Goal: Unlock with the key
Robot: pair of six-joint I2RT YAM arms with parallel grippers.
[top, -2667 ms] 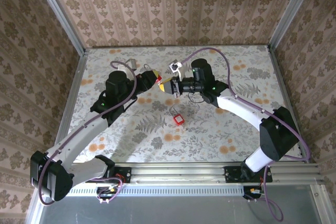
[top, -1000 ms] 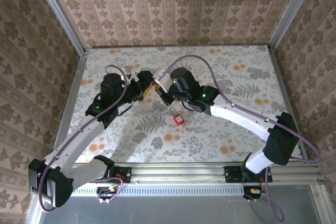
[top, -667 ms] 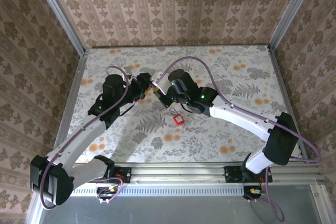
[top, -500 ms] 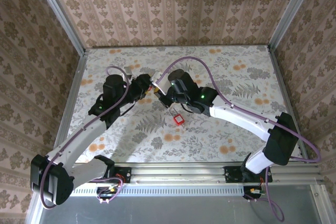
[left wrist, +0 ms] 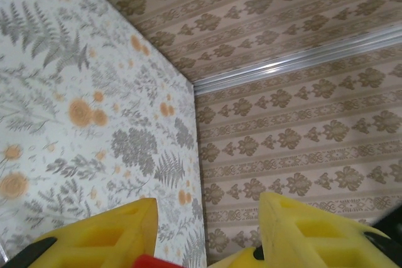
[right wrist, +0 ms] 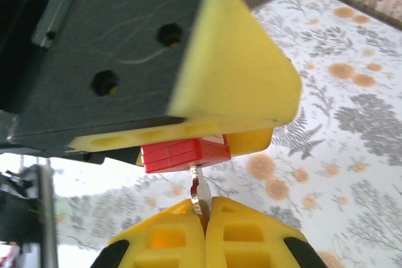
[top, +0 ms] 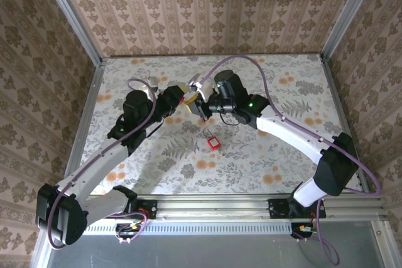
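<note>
My right jaws are pressed together on the key [right wrist: 199, 194], a thin metal sliver pinched by its head between my two yellow fingers [right wrist: 163, 243] at 6 o'clock in the right wrist view. The key stands up towards 12 o'clock, and its tip meets the underside of the red padlock [right wrist: 183, 155]. How deep it sits in there, I cannot tell.

My left jaws are clamped on that red padlock. One broad yellow finger [right wrist: 235, 80] lies over the top of it and the other peeks out behind it at 3 o'clock. From the left wrist camera I see my own two yellow fingers [left wrist: 107, 236] standing part-way apart, with a red sliver of the padlock [left wrist: 154, 260] between them at 6 o'clock.

From above, both sets of jaws meet nose to nose just left of the middle of the tabletop [top: 282, 155], towards its far half, with the key and padlock up off the surface between them. My left arm [top: 100, 164] reaches in from 7 o'clock and my right arm [top: 295, 133] sweeps in from 4 o'clock.

At 5 o'clock from that meeting point, near but apart, a second red padlock [top: 213, 143] lies on the flowered cloth. Patterned wallpaper [top: 201, 10] closes in the space at 9, 12 and 3 o'clock.
</note>
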